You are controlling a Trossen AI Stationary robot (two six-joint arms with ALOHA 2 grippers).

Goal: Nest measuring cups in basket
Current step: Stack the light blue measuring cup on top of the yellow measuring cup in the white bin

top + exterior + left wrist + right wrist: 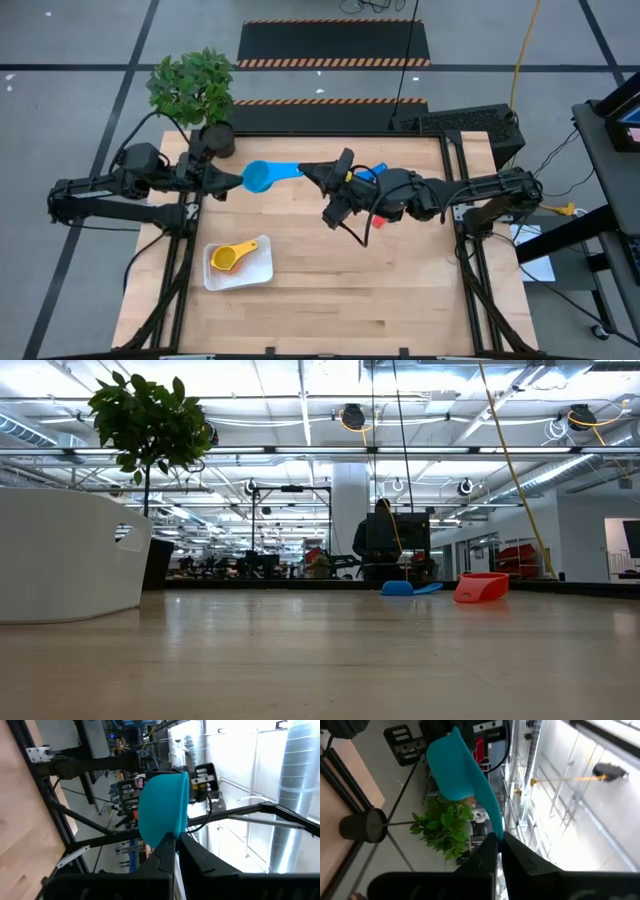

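Now both hands pinch the light blue cup (262, 176): left hand (236, 181) on its bowl rim, right hand (312, 171) on the handle. Apparently it's a handover toward the basket (262, 272).

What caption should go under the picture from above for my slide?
Both grippers, left and right, pinch one light blue cup in mid-air, while a yellow cup waits in the white basket.
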